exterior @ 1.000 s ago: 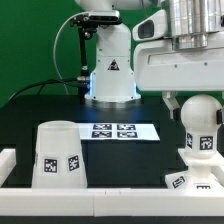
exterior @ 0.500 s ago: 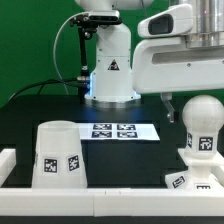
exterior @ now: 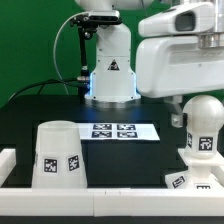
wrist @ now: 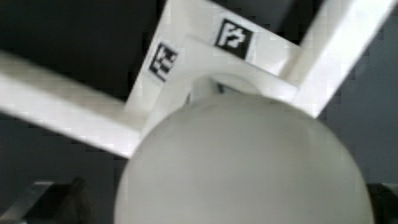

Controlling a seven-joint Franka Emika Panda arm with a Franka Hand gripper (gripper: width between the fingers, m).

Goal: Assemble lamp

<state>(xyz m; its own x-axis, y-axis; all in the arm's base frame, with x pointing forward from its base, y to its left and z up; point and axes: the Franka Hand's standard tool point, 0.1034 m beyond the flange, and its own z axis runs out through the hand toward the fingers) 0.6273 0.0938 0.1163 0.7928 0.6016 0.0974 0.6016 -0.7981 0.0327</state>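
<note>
The lamp's large tapered shade (exterior: 58, 155) stands wide end down at the exterior view's front left, with a tag on its side. The rounded bulb (exterior: 203, 125) stands upright at the right, with a tag on its neck. A low tagged white part (exterior: 180, 181), apparently the blocky base, sits at its foot. My gripper (exterior: 203, 118) hangs over the bulb's top, and one finger (exterior: 177, 118) shows just left of it. In the wrist view the bulb's dome (wrist: 240, 160) fills the picture between the jaws, over a tagged white part (wrist: 231, 42). The jaws stand apart.
The marker board (exterior: 118, 130) lies flat on the black table behind the shade. The robot's white pedestal (exterior: 110, 70) stands at the back. A raised white rim (exterior: 100, 205) runs along the front edge and the left side.
The hand has turned and stayed at the same height over the bulb. Its visible finger still sits beside the dome. The bulb and the shade have not moved.
</note>
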